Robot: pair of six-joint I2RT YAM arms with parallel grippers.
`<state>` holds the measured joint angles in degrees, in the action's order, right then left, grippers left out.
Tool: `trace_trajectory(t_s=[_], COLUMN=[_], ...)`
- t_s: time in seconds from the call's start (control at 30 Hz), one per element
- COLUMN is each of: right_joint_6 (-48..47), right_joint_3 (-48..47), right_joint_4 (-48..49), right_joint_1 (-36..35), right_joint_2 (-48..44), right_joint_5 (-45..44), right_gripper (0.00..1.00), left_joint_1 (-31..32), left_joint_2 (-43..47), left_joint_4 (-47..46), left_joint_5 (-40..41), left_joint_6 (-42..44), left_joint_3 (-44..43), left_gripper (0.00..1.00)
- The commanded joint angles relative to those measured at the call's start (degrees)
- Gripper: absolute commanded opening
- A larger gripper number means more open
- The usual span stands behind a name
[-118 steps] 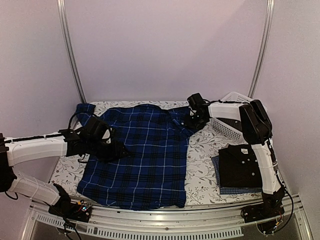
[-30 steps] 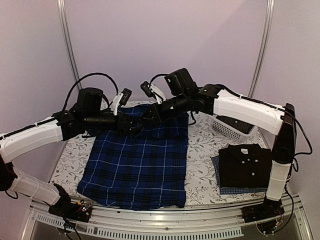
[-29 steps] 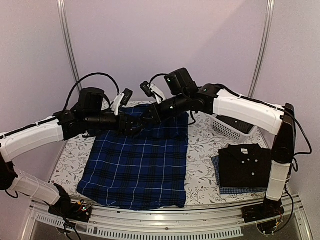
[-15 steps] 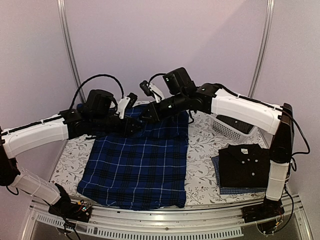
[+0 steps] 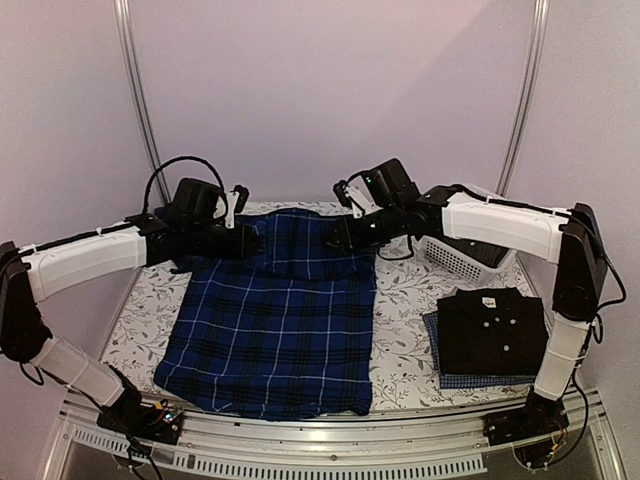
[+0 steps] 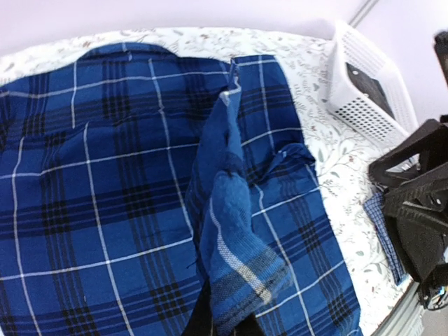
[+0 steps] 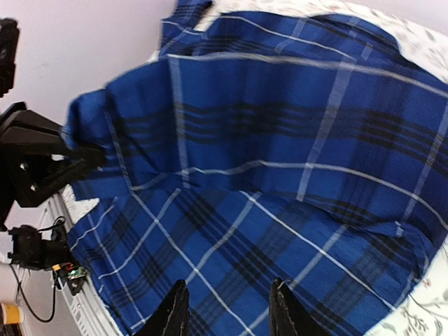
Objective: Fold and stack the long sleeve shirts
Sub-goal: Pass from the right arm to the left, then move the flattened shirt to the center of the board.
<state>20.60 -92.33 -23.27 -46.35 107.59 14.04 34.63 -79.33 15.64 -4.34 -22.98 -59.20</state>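
Observation:
The dark blue plaid shirt [image 5: 275, 325] lies flat on the table with its top part folded over. My left gripper [image 5: 252, 240] is shut on a raised fold of that plaid cloth [image 6: 234, 273], which drapes over the jaws at the bottom of the left wrist view [image 6: 225, 327]. My right gripper [image 5: 336, 234] hangs open just above the shirt's upper right, its fingertips [image 7: 173, 313] apart with nothing between them [image 7: 225, 315]. The black shirt [image 5: 488, 328] lies folded at the right on the fine blue check shirt [image 5: 447, 380].
A white lattice basket [image 5: 458, 252] stands at the back right, behind the right arm, and also shows in the left wrist view [image 6: 367, 91]. The floral table cover [image 5: 400, 330] shows between the plaid shirt and the stack. Metal posts rise at both back corners.
The left gripper has shut on the plaid fold and drawn back left. The right gripper has opened, let go of the cloth and moved right.

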Motion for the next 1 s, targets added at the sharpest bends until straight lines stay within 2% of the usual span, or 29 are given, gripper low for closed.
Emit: trace_trajectory(t_s=[0.0,0.23,0.47,0.77,0.97], right_joint_6=[5.89,7.42,8.96,9.27,6.21], right_joint_3=[7.00,7.74,6.74,4.95,-1.08], right_joint_4=[6.27,9.36,11.13,11.24,8.13], right_joint_1=[4.50,7.68,10.41,15.16,18.91], right_joint_2=[-3.03,5.87,13.90,19.53,22.78], right_joint_5=[-1.65,-0.93,-0.99,-2.38,-1.07], right_gripper=[0.36,0.25,0.18,0.17,0.18], left_joint_1=[-3.67,-6.25,-7.32,-7.45,-7.43], left_joint_2=[-6.07,-15.51,-23.96,-33.65,-38.87], left_joint_4=[-1.98,-4.97,-6.35,-9.13,-8.63], left_joint_5=[-4.67,-7.16,-7.76,-12.47,-15.14], left_joint_6=[-4.66,-7.61,-8.44,-11.06,-13.12], left_joint_3=[1.42,2.05,1.21,-4.68,-11.58], left_gripper=[0.00,0.00,0.00,0.00,0.00])
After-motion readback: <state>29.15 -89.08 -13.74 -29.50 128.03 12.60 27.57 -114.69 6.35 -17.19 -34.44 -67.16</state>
